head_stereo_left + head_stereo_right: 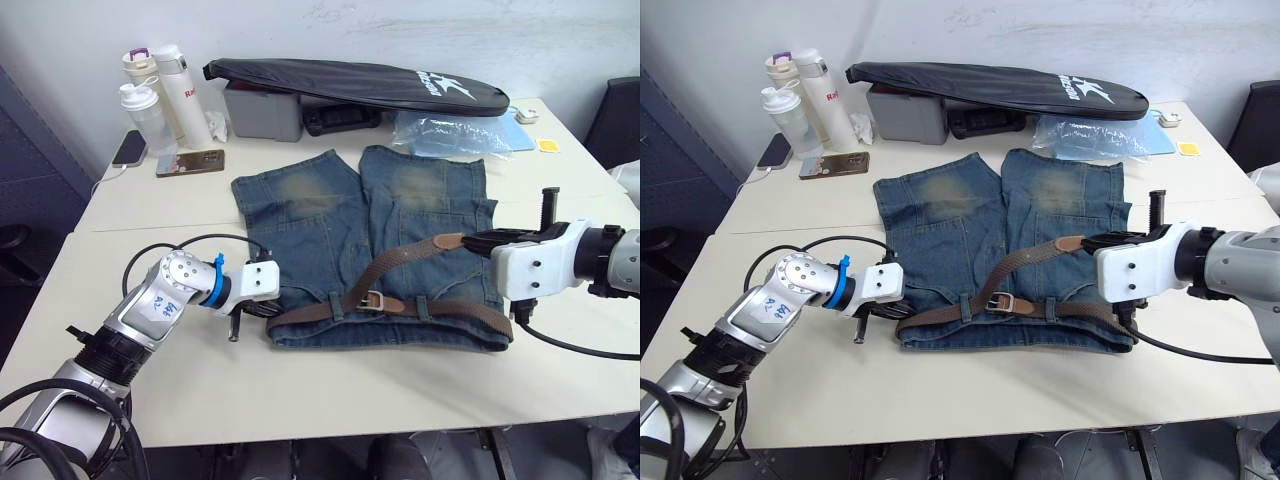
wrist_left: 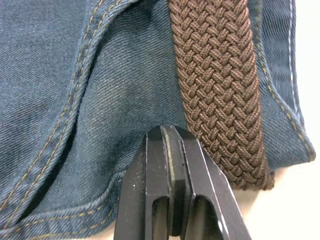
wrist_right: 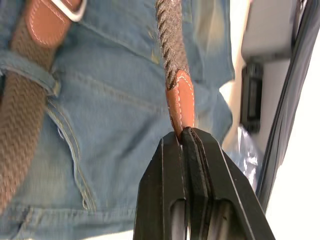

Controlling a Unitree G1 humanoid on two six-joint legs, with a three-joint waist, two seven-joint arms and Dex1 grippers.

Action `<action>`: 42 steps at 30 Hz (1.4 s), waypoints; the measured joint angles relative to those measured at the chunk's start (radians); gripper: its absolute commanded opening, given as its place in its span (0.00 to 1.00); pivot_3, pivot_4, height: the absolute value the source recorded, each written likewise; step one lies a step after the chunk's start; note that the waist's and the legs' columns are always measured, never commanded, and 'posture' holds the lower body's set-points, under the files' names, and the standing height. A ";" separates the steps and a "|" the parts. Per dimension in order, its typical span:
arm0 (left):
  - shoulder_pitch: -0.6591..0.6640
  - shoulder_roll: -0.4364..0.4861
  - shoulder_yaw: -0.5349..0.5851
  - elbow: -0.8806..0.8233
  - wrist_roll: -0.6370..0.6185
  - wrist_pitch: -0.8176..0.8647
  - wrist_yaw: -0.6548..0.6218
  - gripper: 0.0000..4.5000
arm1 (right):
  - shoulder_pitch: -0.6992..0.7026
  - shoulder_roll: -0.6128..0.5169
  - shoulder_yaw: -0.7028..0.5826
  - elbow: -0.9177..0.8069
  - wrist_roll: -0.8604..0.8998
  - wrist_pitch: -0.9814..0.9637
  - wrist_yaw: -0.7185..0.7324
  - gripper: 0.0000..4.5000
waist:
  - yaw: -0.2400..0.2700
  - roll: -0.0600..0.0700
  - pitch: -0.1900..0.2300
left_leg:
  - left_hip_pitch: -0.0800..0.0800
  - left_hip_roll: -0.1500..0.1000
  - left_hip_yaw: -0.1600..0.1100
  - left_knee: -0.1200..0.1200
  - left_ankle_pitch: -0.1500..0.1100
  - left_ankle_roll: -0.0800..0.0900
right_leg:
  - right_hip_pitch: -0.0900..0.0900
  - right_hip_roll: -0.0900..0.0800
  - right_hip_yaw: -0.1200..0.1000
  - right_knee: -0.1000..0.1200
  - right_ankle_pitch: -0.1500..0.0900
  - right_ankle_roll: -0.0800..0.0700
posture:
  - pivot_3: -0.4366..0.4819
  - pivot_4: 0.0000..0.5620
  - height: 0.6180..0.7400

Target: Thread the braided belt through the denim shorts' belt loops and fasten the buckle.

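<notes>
The denim shorts (image 1: 400, 215) lie flat on the table, waistband toward me. The braided belt (image 1: 450, 312) runs along the waistband under belt loops (image 1: 337, 304). At the silver buckle (image 1: 372, 299) its free end rises diagonally to the right, off the denim. My right gripper (image 3: 182, 131) is shut on the belt's reddish-brown tip (image 3: 181, 102), holding it above the right leg. My left gripper (image 2: 168, 132) is shut at the waistband's left end, its fingertips against the denim just beside the belt; whether it pinches fabric is unclear.
A long black zipped bag (image 1: 360, 85) lies over a grey box (image 1: 262, 112) at the back. Bottles (image 1: 165, 95) and a phone (image 1: 190, 162) stand back left, a clear plastic bag (image 1: 450, 135) back right. Bare tabletop (image 1: 380, 385) lies before the shorts.
</notes>
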 measured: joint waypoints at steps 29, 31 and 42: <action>-0.208 -0.446 0.074 -0.185 -0.091 0.293 0.364 0.99 | -0.026 0.028 0.049 -0.067 0.047 0.262 0.019 0.00 | 0.015 -0.010 0.005 | -0.005 -0.002 0.004 0.001 0.002 0.002 | -0.005 -0.002 0.004 -0.001 0.002 0.003 | 0.48 0.27 0.22; -0.199 -0.446 0.043 -0.182 -0.059 0.279 0.377 0.99 | -0.028 0.028 0.049 -0.072 0.052 0.271 0.019 0.00 | 0.015 -0.010 0.005 | -0.005 -0.002 0.004 0.000 0.002 0.002 | -0.005 -0.002 0.004 -0.002 0.002 0.003 | 0.48 0.27 0.22; -0.194 -0.487 0.011 -0.171 -0.006 0.211 0.407 0.47 | -0.029 0.028 0.049 -0.074 0.063 0.301 0.019 0.00 | 0.015 -0.010 0.005 | -0.005 -0.002 0.004 0.000 0.002 0.002 | -0.005 -0.002 0.003 -0.003 0.002 0.003 | 0.48 0.27 0.22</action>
